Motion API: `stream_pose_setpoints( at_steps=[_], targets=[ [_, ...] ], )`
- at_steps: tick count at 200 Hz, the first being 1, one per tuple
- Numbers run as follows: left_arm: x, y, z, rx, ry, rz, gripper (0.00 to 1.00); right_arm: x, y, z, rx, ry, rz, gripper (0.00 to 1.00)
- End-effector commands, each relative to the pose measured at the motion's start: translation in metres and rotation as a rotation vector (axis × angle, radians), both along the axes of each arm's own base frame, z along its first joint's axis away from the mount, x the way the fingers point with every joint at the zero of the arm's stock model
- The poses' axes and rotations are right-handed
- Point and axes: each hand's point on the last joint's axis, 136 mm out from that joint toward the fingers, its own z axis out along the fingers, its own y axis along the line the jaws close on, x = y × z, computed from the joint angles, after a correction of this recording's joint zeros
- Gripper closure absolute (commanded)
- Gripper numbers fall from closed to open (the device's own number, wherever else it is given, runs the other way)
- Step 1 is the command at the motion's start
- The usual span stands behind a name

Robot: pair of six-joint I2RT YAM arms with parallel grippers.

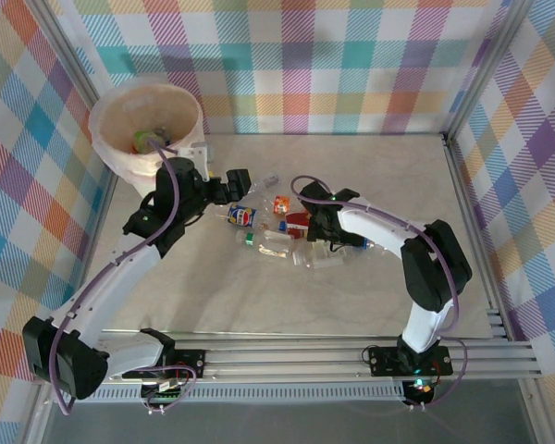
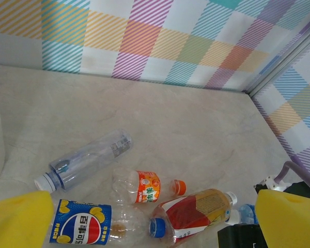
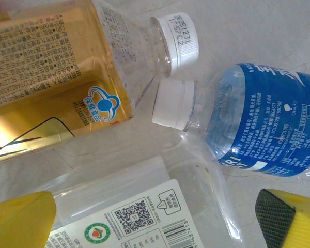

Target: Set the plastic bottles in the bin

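The plastic bottles (image 1: 287, 242) lie on their sides in a loose heap on the counter (image 1: 398, 305), between the two pincers, where either arm can get at them.

The left pincer (image 1: 239, 180) is spread wide and holds nothing. It hangs just short of the heap. Under it lies a cola bottle (image 2: 85, 227) with a blue cap. An orange-capped bottle (image 2: 147, 186) lies just beyond that, and a clear white-capped bottle (image 2: 85, 160) farther out to its left. The bin (image 1: 97, 125) stands behind this pincer, close to its arm. That suits the left side for short carries. Something green and orange sits at the bin's bottom, probably a bottle, though it is too small to be sure.

The right pincer (image 3: 155, 219) is also spread and empty, but it is low among the bottles. A flattened clear bottle with a white barcode label (image 3: 139, 217) lies between its fingers (image 3: 20, 222), so it looks lined up to close on that one. Just ahead of it an amber tea bottle (image 3: 67, 77) and a blue-labelled water bottle (image 3: 258, 124) lie with their white caps nearly touching. Closing there might nudge them.
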Motion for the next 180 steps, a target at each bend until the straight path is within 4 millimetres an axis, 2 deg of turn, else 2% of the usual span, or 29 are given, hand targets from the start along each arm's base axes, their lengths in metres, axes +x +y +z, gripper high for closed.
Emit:
stream_pose_setpoints(
  at_steps=[1, 123, 155, 180],
  targets=[
    [0.001, -0.009, 0.006, -0.018, -0.019, -0.021, 0.0, -0.008, -0.007, -0.002, -0.038, 0.03, 0.009, 0.0],
    [-0.004, -0.024, 0.0, 0.031, -0.006, -0.052, 0.0, -0.036, -0.017, 0.003, 0.025, 0.051, -0.008, 0.0],
    [-0.008, -0.032, -0.003, 0.057, 0.001, -0.075, 0.0, -0.043, -0.02, 0.009, 0.038, 0.046, -0.011, 0.0],
    [-0.015, -0.042, -0.011, 0.107, 0.007, -0.104, 0.0, -0.044, -0.025, 0.023, 0.059, 0.021, -0.015, 0.0]
  ],
)
